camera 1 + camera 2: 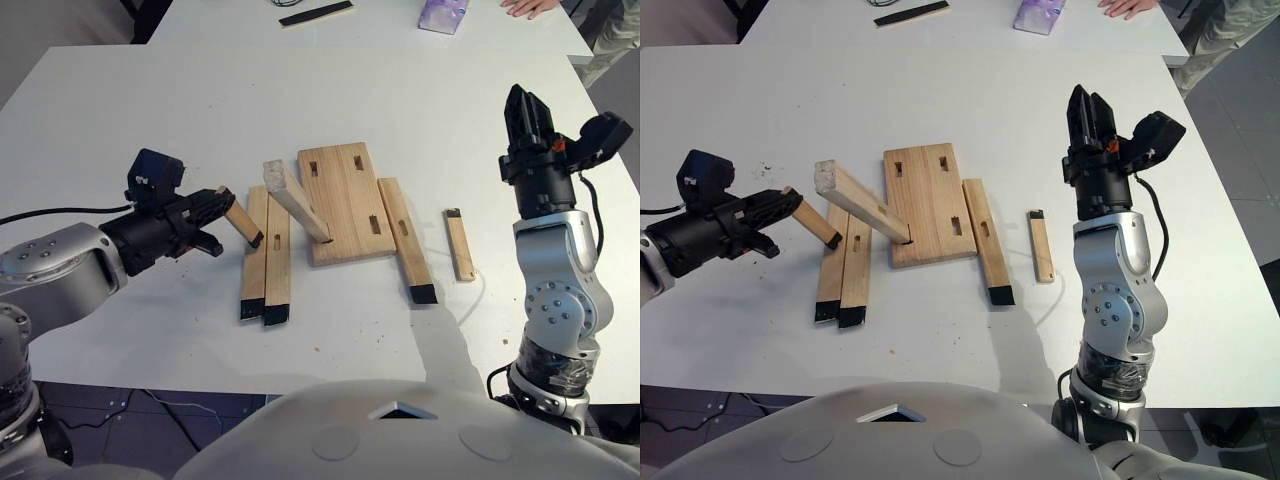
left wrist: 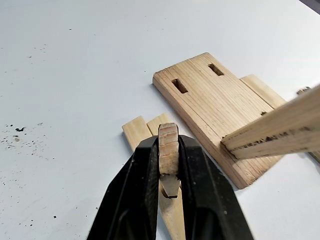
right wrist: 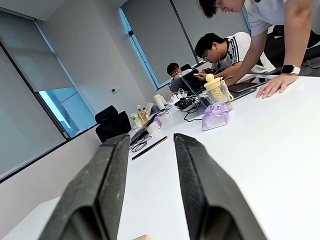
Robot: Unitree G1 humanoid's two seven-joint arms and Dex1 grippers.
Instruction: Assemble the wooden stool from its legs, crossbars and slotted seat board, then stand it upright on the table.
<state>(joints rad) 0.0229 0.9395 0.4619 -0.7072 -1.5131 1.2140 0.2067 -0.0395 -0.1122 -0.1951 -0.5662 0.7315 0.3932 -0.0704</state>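
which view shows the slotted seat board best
The left eye view: the whole seat board and its slots show, a leg tilted in one. The right eye view matches; in the left wrist view the leg covers part.

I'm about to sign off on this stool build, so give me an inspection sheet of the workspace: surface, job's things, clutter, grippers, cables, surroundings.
Surface: white table, with dark specks towards the robot's left.
Job's things: seat board lies flat, slots up; tilted leg stands in one slot; two legs lie side by side left of the board; fourth leg lies right of it; crossbar lies farther right.
Clutter: nothing seen on the work table.
Grippers: left gripper shut on a second crossbar, its tip over the two legs; right gripper open, raised, empty.
Cables: black cable at the left arm; another cable on the right arm.
Surroundings: second table behind, holding a black strip and a purple bag.
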